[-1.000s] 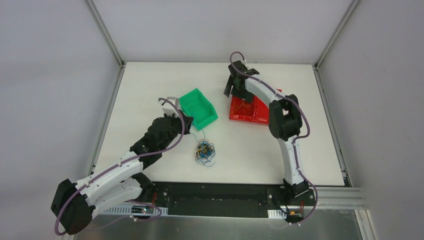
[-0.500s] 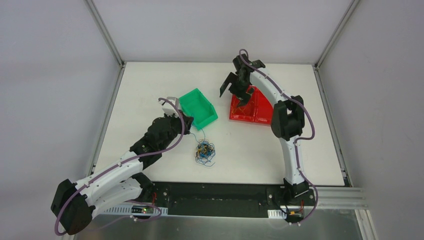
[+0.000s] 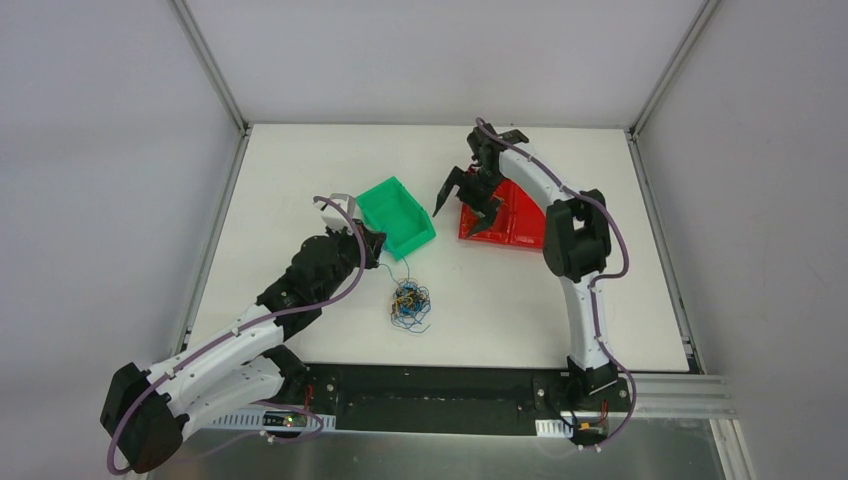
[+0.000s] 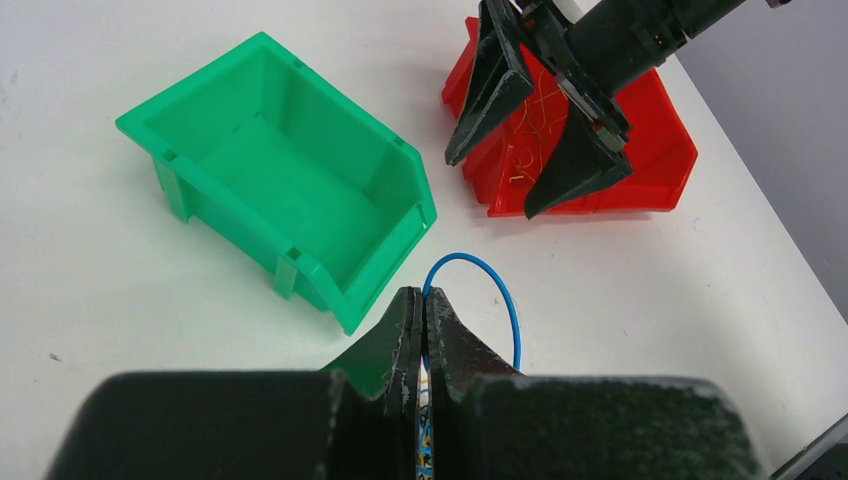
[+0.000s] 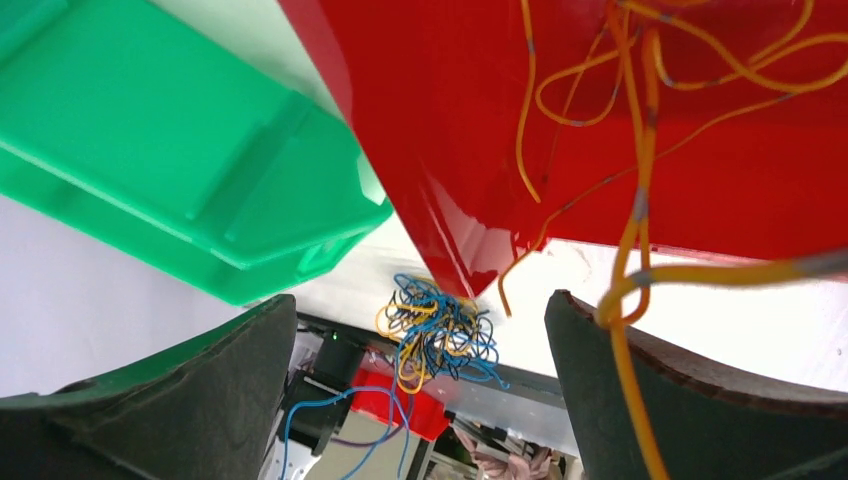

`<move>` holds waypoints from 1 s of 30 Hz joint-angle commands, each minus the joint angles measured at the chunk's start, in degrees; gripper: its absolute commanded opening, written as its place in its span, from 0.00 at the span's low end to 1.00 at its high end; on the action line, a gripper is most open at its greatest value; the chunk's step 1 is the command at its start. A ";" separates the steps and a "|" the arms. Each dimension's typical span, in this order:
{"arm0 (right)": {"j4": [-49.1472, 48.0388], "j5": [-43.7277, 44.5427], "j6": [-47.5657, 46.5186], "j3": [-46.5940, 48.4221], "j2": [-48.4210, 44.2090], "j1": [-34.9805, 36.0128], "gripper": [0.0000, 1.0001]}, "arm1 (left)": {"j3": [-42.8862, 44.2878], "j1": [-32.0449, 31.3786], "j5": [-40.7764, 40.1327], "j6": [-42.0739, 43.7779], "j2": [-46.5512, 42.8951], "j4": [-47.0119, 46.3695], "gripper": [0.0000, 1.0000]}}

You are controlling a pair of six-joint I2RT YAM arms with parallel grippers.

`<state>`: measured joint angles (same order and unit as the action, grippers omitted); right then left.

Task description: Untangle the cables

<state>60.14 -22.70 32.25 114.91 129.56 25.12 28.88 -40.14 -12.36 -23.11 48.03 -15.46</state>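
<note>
Left claw (image 4: 422, 296) pinches blue cable (image 4: 506, 296); right claw (image 4: 491, 187) gapes.

Bare tabletop (image 3: 480, 290) between cable ball (image 3: 409, 303) and red bin (image 3: 520, 225) — room to pass. Green bin (image 3: 395, 205) stands just ahead of the left end effector (image 4: 422, 300) pinching a blue cable (image 4: 500, 290); right end effector (image 3: 466, 208), spread, overhangs the red bin.

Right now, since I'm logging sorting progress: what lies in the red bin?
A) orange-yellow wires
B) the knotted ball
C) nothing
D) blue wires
A: the right wrist view shows loose orange-yellow wires lying inside the red bin; the knotted ball sits apart.
</note>
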 commanded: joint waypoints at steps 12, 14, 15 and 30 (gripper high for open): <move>-10.74 -14.92 1.99 -16.76 -17.93 2.88 0.99 | 2.56 -0.20 0.46 1.37 -0.65 -0.83 0.00; -10.91 -13.60 0.67 -16.51 -19.50 2.62 0.99 | 2.54 -0.19 0.48 1.40 -0.57 -0.78 0.00; -10.89 -12.34 0.11 -16.17 -20.06 2.41 0.99 | 2.50 -0.18 0.38 1.40 -0.58 -0.83 0.00; -19.99 0.12 1.07 -19.15 -27.77 -4.11 0.97 | 2.49 -0.20 0.28 1.68 -0.32 -0.81 0.00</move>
<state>42.87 -30.41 36.58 97.47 109.47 20.08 28.88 -40.14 -12.38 -22.85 47.99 -15.14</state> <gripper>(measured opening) 0.961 0.009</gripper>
